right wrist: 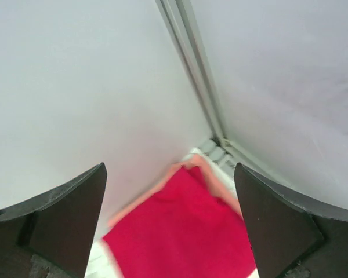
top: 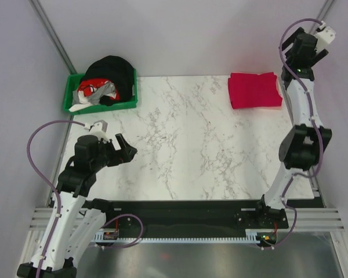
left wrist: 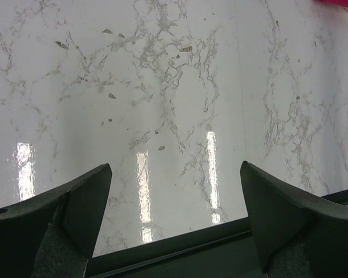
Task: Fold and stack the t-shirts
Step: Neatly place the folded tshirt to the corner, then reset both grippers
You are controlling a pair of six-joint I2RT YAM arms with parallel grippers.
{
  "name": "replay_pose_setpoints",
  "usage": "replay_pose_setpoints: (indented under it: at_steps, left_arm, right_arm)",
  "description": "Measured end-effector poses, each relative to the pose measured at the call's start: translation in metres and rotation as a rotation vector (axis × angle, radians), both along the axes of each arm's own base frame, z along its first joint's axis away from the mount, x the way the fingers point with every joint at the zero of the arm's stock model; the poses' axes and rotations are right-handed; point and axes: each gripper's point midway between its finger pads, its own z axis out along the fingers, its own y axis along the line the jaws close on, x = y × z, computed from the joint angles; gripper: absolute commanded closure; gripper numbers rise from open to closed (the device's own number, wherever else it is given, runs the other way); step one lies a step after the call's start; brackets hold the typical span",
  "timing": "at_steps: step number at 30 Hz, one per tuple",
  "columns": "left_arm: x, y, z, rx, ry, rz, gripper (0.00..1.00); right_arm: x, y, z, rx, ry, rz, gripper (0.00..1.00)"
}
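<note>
The crimson red t-shirt lies folded at the table's far right corner. In the right wrist view it lies on top of the pale salmon pink t-shirt, whose edges show around it. My right gripper is open and empty, raised above and to the right of the stack; in its wrist view the stack is framed between the fingers. My left gripper is open and empty over the near left of the table, and its wrist view shows only bare marble between the fingers.
A green plastic bin at the far left holds black, red and grey clothes. The marble tabletop spans the middle. Grey walls close in on both sides, with a metal post in the corner behind the stack.
</note>
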Motion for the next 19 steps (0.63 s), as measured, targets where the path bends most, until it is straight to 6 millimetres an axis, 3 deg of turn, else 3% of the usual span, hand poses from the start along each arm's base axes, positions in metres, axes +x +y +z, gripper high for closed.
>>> replay_pose_setpoints:
  at_steps: [1,4,6,8,10,11,13,16,19]
  left_arm:
    - [0.0,-0.001,-0.001,-0.001,0.004,-0.003,0.0]
    - [0.0,0.0,-0.001,0.001,0.005,-0.001,0.0]
    - [0.0,0.0,0.001,0.0,-0.004,0.0,0.0]
    - [-0.001,0.001,0.004,-0.002,-0.016,0.002,0.0]
    - [-0.002,0.001,0.007,-0.004,-0.031,0.004,0.0]
    - [-0.002,0.002,0.01,-0.005,-0.041,0.007,0.0]
    - [-0.002,0.002,0.017,-0.007,-0.06,0.009,0.0]
    - [-0.002,0.003,0.027,-0.01,-0.09,0.015,0.0]
    - [-0.002,0.006,0.034,-0.008,-0.115,0.026,0.0]
  right_arm:
    - [-0.02,0.008,0.034,0.022,-0.066,0.014,0.02]
    - [-0.081,0.041,0.086,0.088,-0.176,0.092,0.02]
    - [-0.126,0.085,0.092,0.126,-0.186,0.175,0.02]
    - [-0.16,0.156,0.085,0.157,-0.187,0.334,0.02]
    - [-0.193,0.232,0.052,0.193,-0.118,0.526,0.02]
    - [-0.214,0.272,0.025,0.214,-0.053,0.635,0.02]
    - [-0.257,0.33,-0.032,0.248,0.085,0.797,0.02]
    - [-0.317,0.375,-0.109,0.251,0.307,0.939,0.02]
    - [-0.361,0.398,-0.145,0.242,0.436,1.021,0.02]
